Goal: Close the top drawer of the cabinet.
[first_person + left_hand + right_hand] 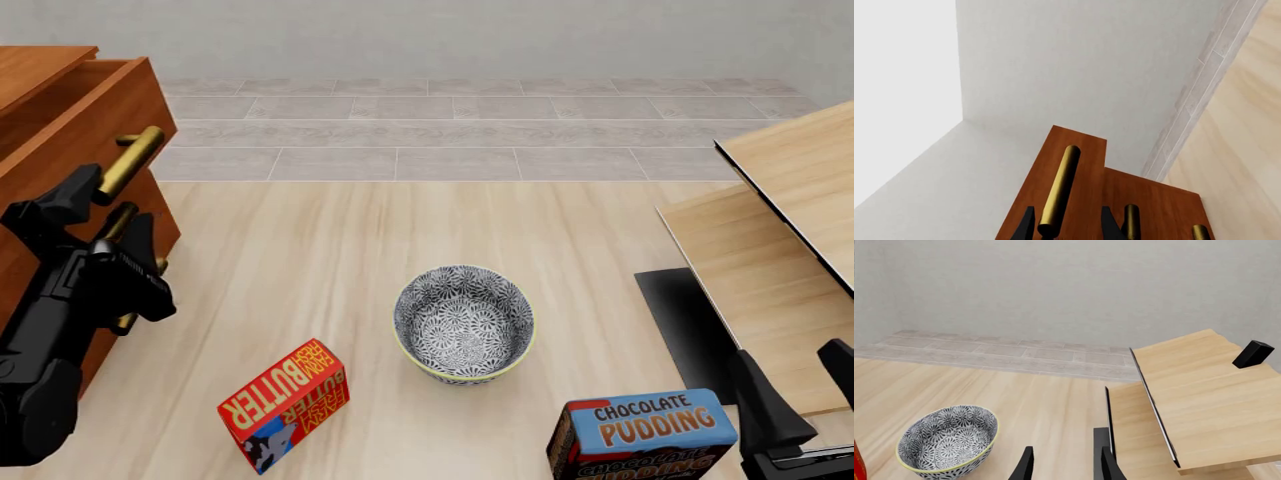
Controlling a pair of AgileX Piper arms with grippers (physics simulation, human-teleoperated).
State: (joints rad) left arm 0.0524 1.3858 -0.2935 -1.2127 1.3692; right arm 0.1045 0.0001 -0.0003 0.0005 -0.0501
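The reddish-brown cabinet stands at the far left of the front view. Its top drawer juts out beyond the lower drawer fronts, and its long brass bar handle points toward me. My left gripper is open right at the drawer front. In the left wrist view the gripper has one black finger on each side of the handle, with gaps on both sides. The top drawer front stands proud of the lower fronts. My right gripper is open and empty at the near right.
A patterned bowl sits mid-table. A red butter box lies near left and a blue chocolate pudding box near right, beside my right gripper. Pale wood panels fill the right side. The lower brass handles lie below the top drawer.
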